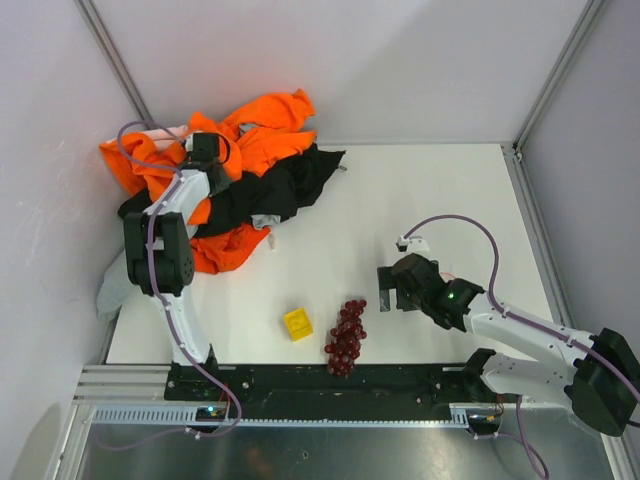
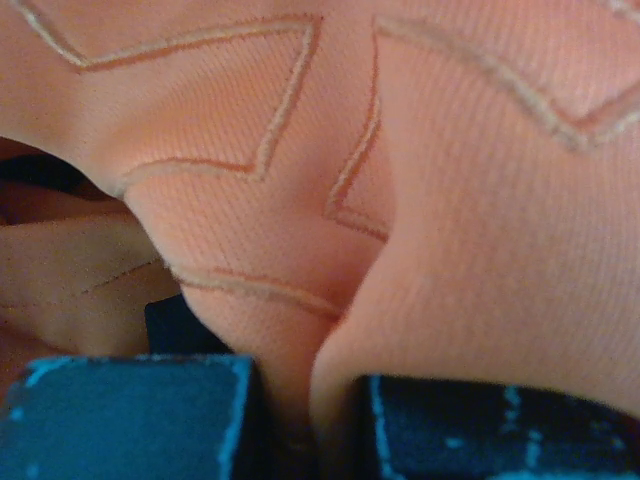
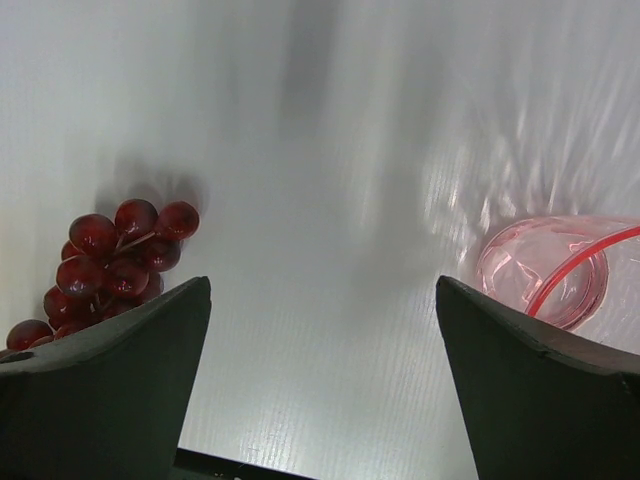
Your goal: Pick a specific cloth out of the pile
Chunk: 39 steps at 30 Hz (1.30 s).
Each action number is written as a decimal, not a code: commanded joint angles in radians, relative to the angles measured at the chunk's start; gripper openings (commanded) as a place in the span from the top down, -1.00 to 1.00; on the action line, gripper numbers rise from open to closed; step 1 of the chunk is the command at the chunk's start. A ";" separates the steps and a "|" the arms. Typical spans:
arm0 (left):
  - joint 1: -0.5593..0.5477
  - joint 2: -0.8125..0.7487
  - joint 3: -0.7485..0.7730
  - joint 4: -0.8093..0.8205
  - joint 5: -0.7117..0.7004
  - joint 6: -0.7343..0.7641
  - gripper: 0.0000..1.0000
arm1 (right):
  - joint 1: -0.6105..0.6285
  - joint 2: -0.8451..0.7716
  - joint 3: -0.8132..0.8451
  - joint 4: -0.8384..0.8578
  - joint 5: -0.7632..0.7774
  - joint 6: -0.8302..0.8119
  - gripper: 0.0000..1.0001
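Two arms are on my screens, and only the left one is at work. Its left gripper (image 1: 205,150) is buried in the pile (image 1: 268,140) at the far left corner of the desk (image 1: 420,200). On the left wrist camera its fingers (image 2: 130,415) stand almost together, pinching a fold of orange fabric (image 2: 300,180) with raised seams. From that close I cannot tell which orange garment it belongs to. In the top view the deeper red-orange cloth (image 1: 228,250) shows at the pile's near edge, partly under the black garment (image 1: 265,190).

The right gripper (image 1: 400,288) hangs over bare desk with its fingers (image 3: 110,380) spread wide and holding nothing. Grapes (image 3: 115,260) lie to its left, a pink cup (image 3: 545,270) to its right, and a yellow block (image 1: 297,323) sits just beside the grapes.
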 commanded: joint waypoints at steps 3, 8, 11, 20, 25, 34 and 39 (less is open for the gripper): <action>0.059 0.185 -0.021 -0.064 0.173 -0.023 0.98 | 0.003 -0.008 -0.007 -0.002 0.010 0.010 -0.99; 0.073 0.159 -0.040 -0.066 0.223 -0.030 0.96 | 0.005 -0.019 -0.007 0.001 0.002 0.015 -0.99; 0.075 0.121 -0.051 -0.067 0.240 -0.028 0.80 | 0.007 -0.032 -0.007 0.003 -0.005 0.017 -0.99; 0.076 -0.018 -0.098 -0.067 0.266 -0.034 -0.50 | 0.016 -0.083 -0.007 -0.008 -0.012 0.017 -0.99; 0.076 -0.128 -0.132 -0.066 0.294 -0.032 -0.95 | 0.020 -0.117 -0.007 -0.014 -0.019 0.014 -0.99; 0.077 -0.364 -0.208 -0.074 0.351 -0.024 -0.99 | 0.022 -0.179 -0.007 -0.044 -0.023 0.019 -0.99; 0.077 -0.521 -0.262 -0.101 0.372 -0.011 -0.99 | 0.023 -0.204 -0.007 -0.056 -0.030 0.023 -0.99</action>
